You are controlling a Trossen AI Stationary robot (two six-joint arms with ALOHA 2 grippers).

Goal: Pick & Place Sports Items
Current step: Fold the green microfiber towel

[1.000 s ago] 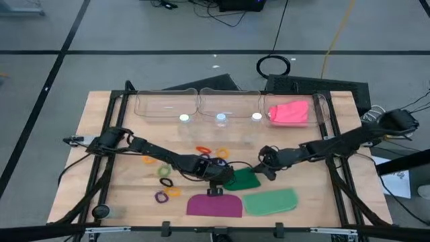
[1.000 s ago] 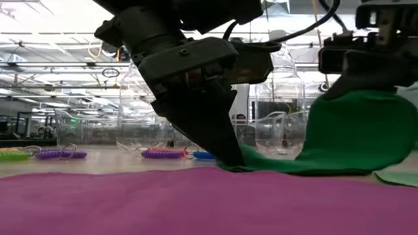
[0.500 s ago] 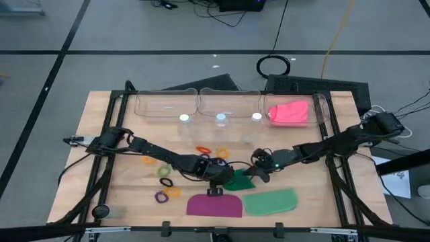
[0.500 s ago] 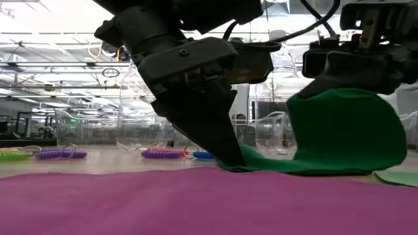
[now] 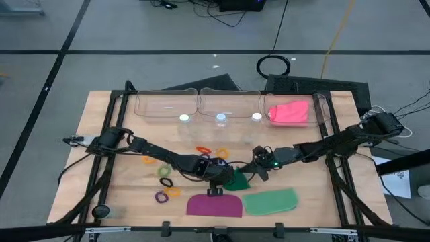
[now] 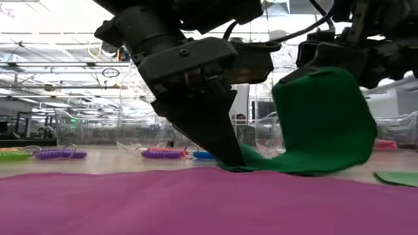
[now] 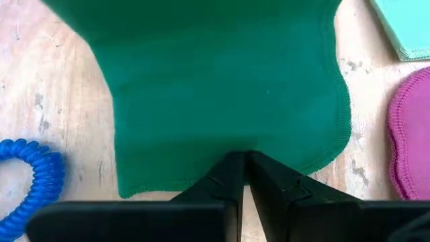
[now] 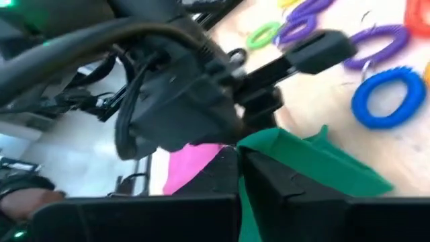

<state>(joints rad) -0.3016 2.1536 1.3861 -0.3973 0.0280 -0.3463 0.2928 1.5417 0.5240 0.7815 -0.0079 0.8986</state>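
The dark green piece (image 5: 240, 180) lies mid-table, one end flat on the wood, the other raised and curling over (image 6: 320, 117). My left gripper (image 5: 220, 177) is shut, its tips standing on the flat end (image 7: 242, 165). My right gripper (image 5: 258, 171) is shut on the raised end. The purple piece (image 5: 213, 205) and the light green piece (image 5: 270, 200) lie flat toward the near edge. The pink piece (image 5: 291, 111) rests in the far right clear bin. Several elastic rings (image 5: 163, 171) lie left of the grippers. My left gripper's shut fingertips (image 7: 232, 176) stand on the dark green piece just inside its left edge (image 7: 201, 168), coming steeply from above. That end lies flat on the table under them (image 6: 251, 162). My right gripper pinches the piece's raised right edge (image 8: 269, 151) between its two fingers, reaching in nearly level from the table's right. That end is lifted clear and the cloth hangs in a curve below the fingers (image 6: 326, 130).
Three clear bins (image 5: 166, 105) line the far edge. Orange (image 5: 203, 149), purple (image 5: 161, 197) and black (image 5: 166, 182) rings dot the wood on the left; a blue ring (image 7: 33, 181) lies close by my left gripper. Bare wood shows at the right.
My right gripper has gone toward the table's left and tipped, carrying the raised end of the dark green piece with it. The cloth has folded over toward my left gripper, while its left end has stayed flat on the table.
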